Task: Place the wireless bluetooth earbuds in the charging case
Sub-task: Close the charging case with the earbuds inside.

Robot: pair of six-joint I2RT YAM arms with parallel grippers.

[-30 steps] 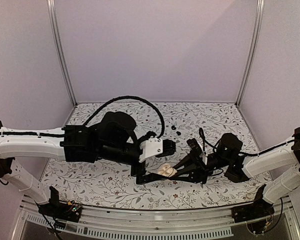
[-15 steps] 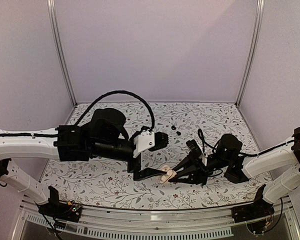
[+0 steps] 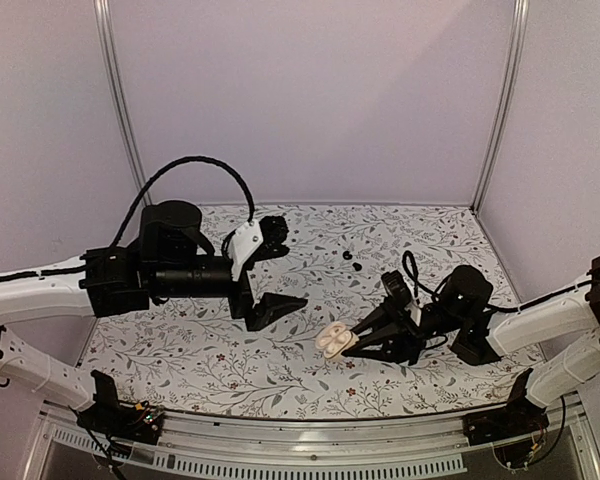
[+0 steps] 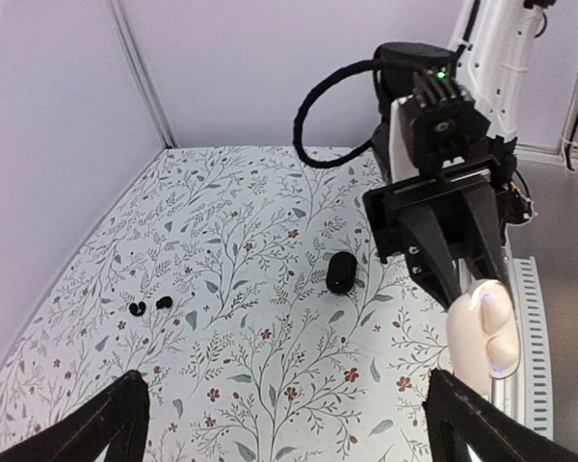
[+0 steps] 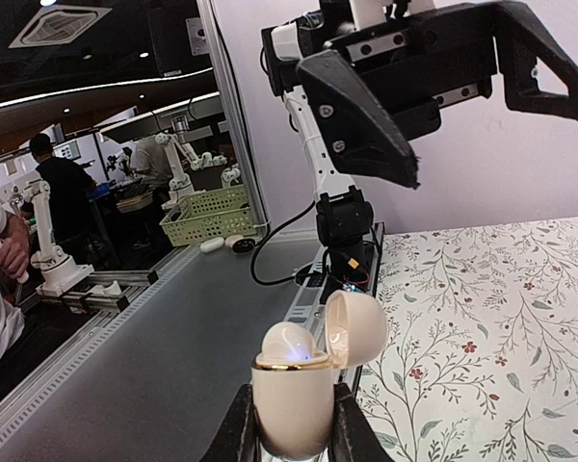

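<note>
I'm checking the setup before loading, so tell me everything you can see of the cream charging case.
The charging case is a small, glossy cream pebble, plastic by its look, with a gold band at the rim. Its hinged lid stands open, and a blue light glows inside. Its base is clamped between the black fingers of the right gripper; nothing else touches it.

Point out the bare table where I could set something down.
Bare: the far right corner between back wall, side wall and right arm; the near strip along the front rail. Crowded: the middle, where the earbuds, black case and right gripper holding the cream case cluster.
</note>
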